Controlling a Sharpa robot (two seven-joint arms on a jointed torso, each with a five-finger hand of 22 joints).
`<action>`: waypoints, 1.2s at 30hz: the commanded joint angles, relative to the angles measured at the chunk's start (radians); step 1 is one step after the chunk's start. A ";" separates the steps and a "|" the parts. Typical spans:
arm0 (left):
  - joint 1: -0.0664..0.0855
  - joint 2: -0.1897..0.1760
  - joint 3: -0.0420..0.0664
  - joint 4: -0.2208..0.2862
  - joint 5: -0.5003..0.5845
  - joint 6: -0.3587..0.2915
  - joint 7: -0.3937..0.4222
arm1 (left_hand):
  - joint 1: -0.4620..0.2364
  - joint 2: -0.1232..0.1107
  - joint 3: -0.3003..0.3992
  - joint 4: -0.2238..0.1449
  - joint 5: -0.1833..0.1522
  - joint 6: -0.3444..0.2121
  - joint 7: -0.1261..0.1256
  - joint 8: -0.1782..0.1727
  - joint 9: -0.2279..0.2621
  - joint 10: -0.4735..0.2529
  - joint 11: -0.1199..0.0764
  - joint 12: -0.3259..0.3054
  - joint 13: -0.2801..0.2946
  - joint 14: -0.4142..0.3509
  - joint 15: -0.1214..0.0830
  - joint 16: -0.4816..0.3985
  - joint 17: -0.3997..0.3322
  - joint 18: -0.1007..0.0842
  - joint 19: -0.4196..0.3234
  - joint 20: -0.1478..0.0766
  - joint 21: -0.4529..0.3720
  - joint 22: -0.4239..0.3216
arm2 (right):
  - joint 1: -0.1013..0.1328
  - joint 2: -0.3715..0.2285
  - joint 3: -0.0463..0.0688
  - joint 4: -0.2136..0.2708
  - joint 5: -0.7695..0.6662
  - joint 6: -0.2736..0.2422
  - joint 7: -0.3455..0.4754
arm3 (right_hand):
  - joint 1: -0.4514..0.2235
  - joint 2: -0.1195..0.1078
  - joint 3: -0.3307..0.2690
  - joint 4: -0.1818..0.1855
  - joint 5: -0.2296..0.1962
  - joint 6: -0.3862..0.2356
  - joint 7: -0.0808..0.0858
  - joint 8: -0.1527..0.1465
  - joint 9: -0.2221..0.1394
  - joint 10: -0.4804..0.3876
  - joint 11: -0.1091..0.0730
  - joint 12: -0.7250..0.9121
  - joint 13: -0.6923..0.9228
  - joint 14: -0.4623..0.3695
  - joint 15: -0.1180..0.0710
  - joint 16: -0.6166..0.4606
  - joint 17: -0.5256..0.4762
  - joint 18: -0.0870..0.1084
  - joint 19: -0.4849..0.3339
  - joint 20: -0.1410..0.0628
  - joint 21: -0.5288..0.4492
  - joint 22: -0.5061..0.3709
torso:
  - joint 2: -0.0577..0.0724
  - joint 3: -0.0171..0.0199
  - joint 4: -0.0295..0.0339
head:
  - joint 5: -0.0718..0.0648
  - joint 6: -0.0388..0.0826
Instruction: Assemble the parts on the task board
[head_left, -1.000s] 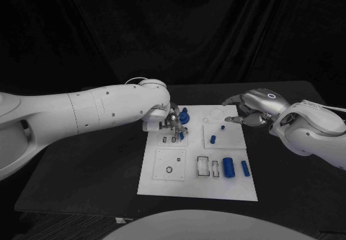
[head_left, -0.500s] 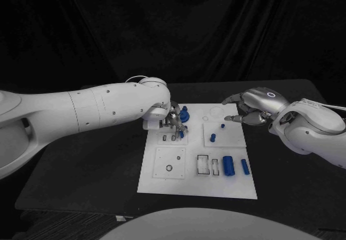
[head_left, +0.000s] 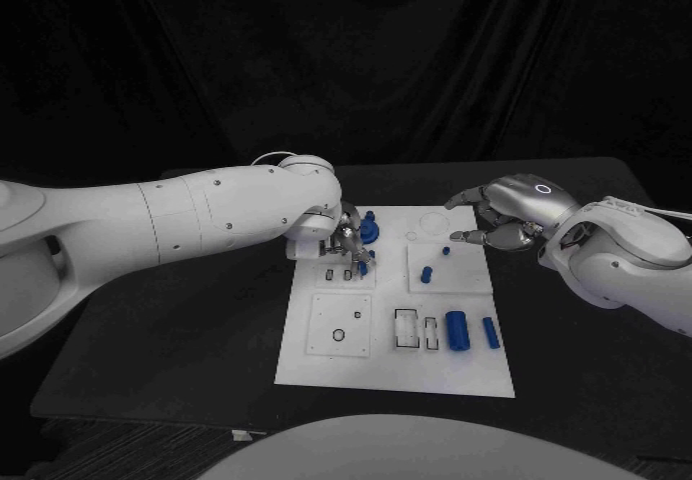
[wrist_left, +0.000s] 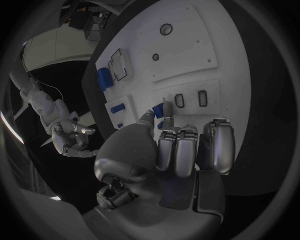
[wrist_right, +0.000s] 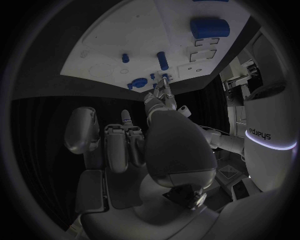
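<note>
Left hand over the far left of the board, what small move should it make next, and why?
Probably close the left hand's thumb and finger. It seems to have its fingers around a small blue part, not yet gripped, just right of the two small slots in the task board, near the blue gear-like part. The right hand hovers off the board's far right edge, out of the way.

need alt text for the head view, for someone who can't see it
Seen from above, a white task board lies on a black table; the left robot hand is about to grip a small blue part over the board's far left section. The right robot hand hovers by the far right corner, holding nothing. More blue parts lie near the right edge.
</note>
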 joint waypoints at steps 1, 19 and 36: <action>-0.003 0.004 0.001 0.000 0.002 0.015 0.013 | 0.010 0.002 0.007 0.001 0.005 0.009 0.001 -0.006 0.001 0.104 -0.007 -0.001 0.260 0.102 -0.007 0.003 0.263 -0.005 -0.001 -0.003 -0.005 0.068 | -0.003 -0.001 0.001 0.001 -0.007 0.006 -0.021 | 0.000 0.009 -0.003 -0.002 0.005 0.008 0.000 0.002 -0.001 0.045 -0.004 -0.003 0.195 0.081 -0.004 -0.005 0.176 0.017 -0.007 -0.001 -0.004 0.143 | -0.001 0.0010 -0.0004 | 0.000 0.000; -0.006 -0.001 0.001 0.001 0.002 0.006 0.019 | 0.026 -0.030 0.125 -0.065 0.108 0.021 -0.003 -0.058 0.038 0.104 -0.011 -0.001 0.260 0.102 -0.011 0.003 0.263 -0.005 0.001 -0.007 -0.011 0.073 | -0.003 -0.006 0.001 0.003 -0.007 0.012 -0.030 | 0.002 0.011 -0.004 -0.005 0.005 0.011 0.000 0.001 -0.003 0.041 -0.004 -0.008 0.189 0.077 -0.005 -0.017 0.164 0.021 -0.012 -0.001 -0.023 0.138 | -0.002 0.0012 0.0004 | -0.003 0.000; -0.006 -0.048 0.001 0.036 0.002 -0.032 0.007 | -0.102 -0.144 0.469 -0.126 0.245 0.043 0.001 -0.100 0.131 0.104 -0.011 -0.001 0.260 0.102 -0.012 0.003 0.263 -0.005 0.007 -0.008 -0.022 0.085 | -0.003 -0.012 0.001 0.002 -0.007 0.028 -0.041 | 0.003 0.013 -0.004 -0.008 0.005 0.014 0.000 -0.001 -0.005 0.033 -0.004 -0.017 0.179 0.073 -0.005 -0.033 0.150 0.024 -0.018 -0.001 -0.043 0.132 | -0.001 0.0003 0.0010 | -0.003 0.000</action>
